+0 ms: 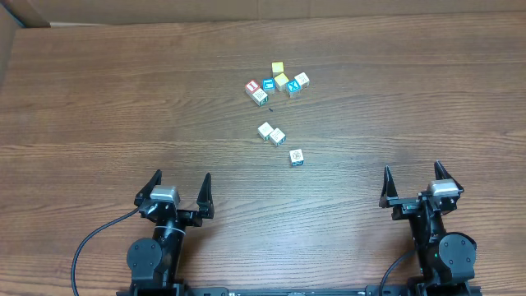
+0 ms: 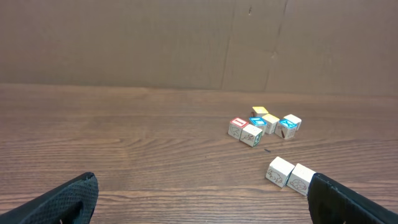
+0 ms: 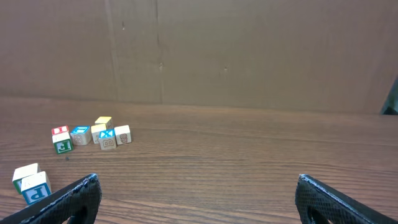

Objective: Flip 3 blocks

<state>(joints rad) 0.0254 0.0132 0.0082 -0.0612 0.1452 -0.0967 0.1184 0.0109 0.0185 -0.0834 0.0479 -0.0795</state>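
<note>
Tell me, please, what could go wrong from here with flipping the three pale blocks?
1. One block touches its neighbour, so a finger reaching for either may well shove the other.
2. The lone block sits ahead, roughly midway between the open left gripper and right gripper. If both reach in, the arms could clash.
3. The coloured cluster lies just beyond, and an overshoot might scatter it.
</note>
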